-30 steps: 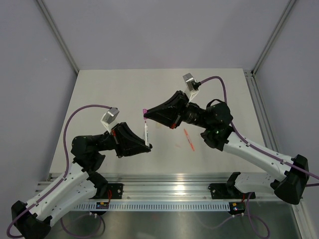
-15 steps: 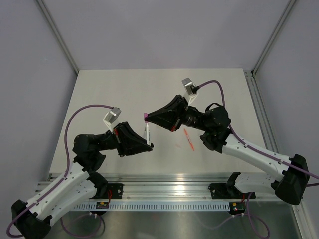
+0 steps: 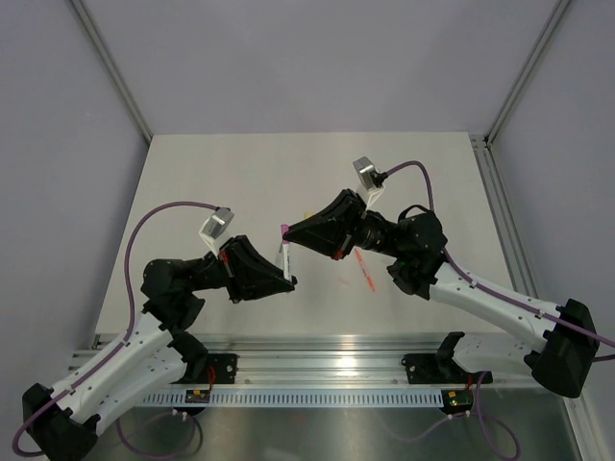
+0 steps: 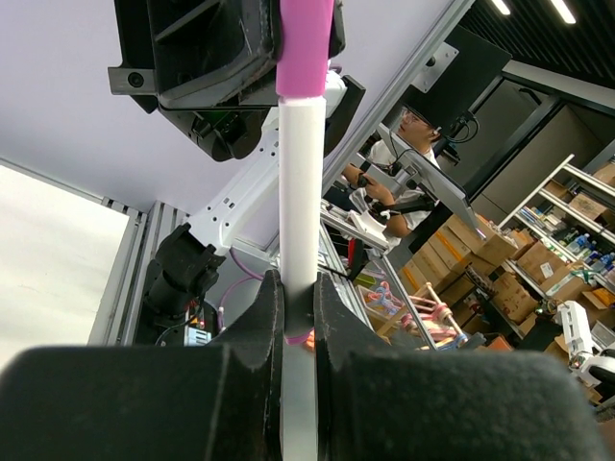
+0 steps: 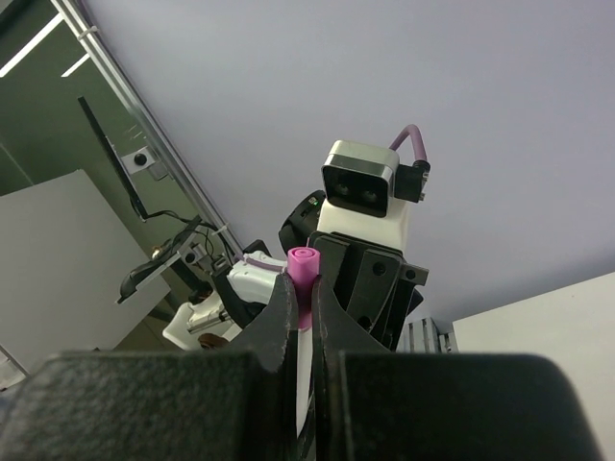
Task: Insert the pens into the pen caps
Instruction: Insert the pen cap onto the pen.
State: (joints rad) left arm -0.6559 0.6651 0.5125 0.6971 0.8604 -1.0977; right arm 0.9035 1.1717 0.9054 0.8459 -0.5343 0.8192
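Above table (image 3: 192, 173) centre, left gripper (image 4: 299, 305) clamped on white pen (image 4: 301, 192), low on barrel; right gripper (image 5: 306, 300) pinching pink cap (image 5: 306, 259) at pen tip. Pen likely light, rigid, slick plastic; best gripped mid-barrel, pushed straight along axis.

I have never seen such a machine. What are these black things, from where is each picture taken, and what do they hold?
These are two robot arms, fixed at the near edge of a pale table. One picture looks down from above. The other two come from a small camera on each wrist, so you see each gripper's own fingers up close. The left gripper is shut on a white pen, which points toward the other arm. The right gripper is shut on a small pink cap, and this cap meets the pen's top end. Whether it is pushed fully on, I cannot tell. An orange-red pen lies on the table.
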